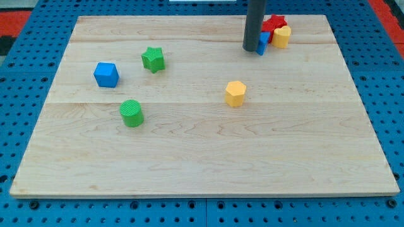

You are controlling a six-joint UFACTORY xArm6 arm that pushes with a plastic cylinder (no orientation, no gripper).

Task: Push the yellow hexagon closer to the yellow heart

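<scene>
On the wooden board (202, 157), the yellow hexagon (235, 93) stands upright, well below my tip (251, 48).

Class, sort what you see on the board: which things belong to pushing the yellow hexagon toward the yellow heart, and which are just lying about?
Part of the job:
yellow hexagon
yellow heart
my tip, at the view's top, beside the heart's cluster and far from the hexagon

Just lying about:
blue cube
green star
green cylinder
red block
small blue block by the tip
</scene>
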